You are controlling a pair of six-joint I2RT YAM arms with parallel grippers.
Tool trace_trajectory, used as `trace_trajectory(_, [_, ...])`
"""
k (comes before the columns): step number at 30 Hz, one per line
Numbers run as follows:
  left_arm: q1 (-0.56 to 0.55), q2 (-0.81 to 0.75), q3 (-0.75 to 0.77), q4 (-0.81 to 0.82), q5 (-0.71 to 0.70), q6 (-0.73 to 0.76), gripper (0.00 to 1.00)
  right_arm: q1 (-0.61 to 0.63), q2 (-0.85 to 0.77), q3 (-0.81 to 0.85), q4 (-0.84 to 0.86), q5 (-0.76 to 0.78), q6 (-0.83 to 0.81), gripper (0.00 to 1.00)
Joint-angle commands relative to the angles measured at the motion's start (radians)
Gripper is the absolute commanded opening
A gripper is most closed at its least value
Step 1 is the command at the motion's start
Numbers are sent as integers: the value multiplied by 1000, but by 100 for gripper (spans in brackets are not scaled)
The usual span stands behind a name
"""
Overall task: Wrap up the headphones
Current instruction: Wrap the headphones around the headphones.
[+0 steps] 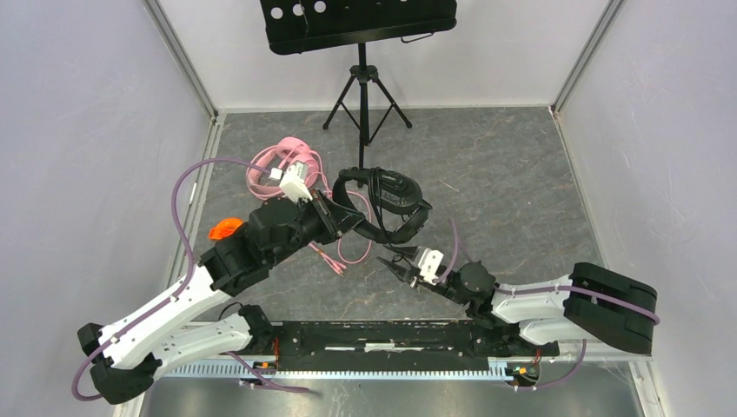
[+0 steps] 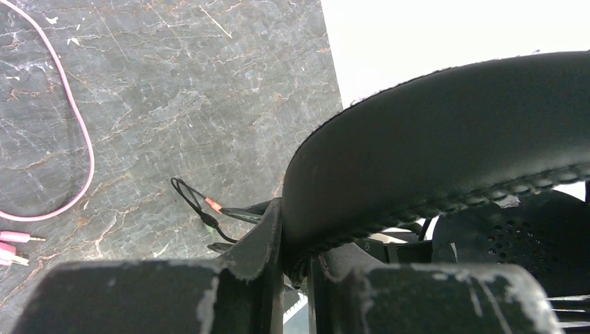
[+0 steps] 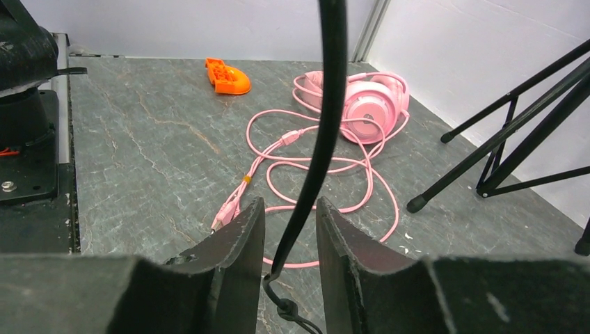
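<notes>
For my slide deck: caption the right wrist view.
Black cable hangs inside the open right gripper; pink headphones lie beyond, cable loose.

I count two pairs of headphones: one pink pair [image 3: 367,104] and one black pair [image 1: 384,201]. I count one black music stand [image 1: 360,28], one orange plastic piece [image 3: 227,76] and one bench [image 1: 521,174]. Two arms are in view, each with one pincer: left pincer [image 1: 337,221], right pincer [image 3: 291,216].
</notes>
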Motion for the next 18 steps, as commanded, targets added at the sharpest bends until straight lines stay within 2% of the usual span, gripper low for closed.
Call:
trace_trajectory(1, [4,-25,12,108,25,-64,2,5,54,13,131,-16,-21,37])
trace_trajectory(15, [4,-42,23,101,29,-64,2,3,203,-22,197,-84,-68,42])
trace_trajectory(18, [4,-45,27,99,30,-64,2,3,235,-23,207,-61,-70,37])
